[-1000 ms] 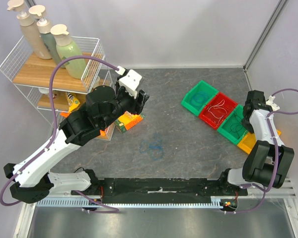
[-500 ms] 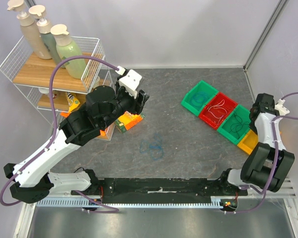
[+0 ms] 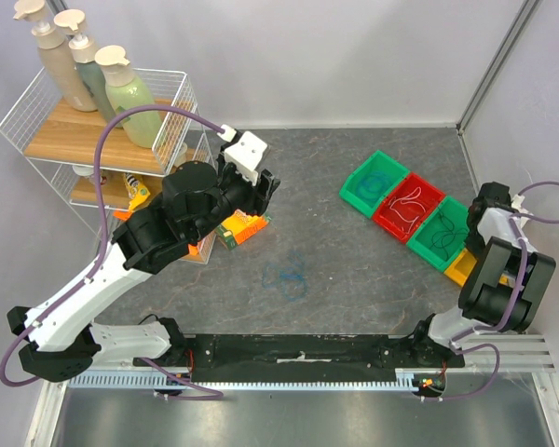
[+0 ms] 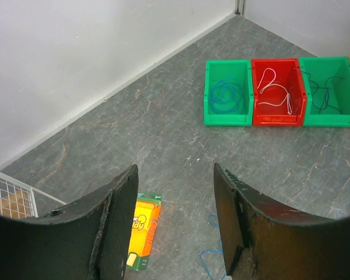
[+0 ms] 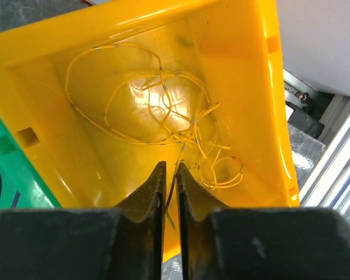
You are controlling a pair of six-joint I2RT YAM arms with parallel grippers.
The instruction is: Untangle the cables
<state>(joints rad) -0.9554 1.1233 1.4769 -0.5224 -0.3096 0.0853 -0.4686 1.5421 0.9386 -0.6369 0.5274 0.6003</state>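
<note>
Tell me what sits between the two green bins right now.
A red bin holding a white cable, side by side with the green bin of blue cable and the green bin of dark cable. The left wrist view shows it clearly.

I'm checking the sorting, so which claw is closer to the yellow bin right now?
Right. The right claw hangs just above the yellow bin, pointing into it; the left claw is far across the table, near the wire shelf.

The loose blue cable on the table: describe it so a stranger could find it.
On the grey table, look between the wire shelf and the row of coloured bins. A thin blue cable lies there in a loose curl, the only one on the tabletop rather than in a bin.
</note>
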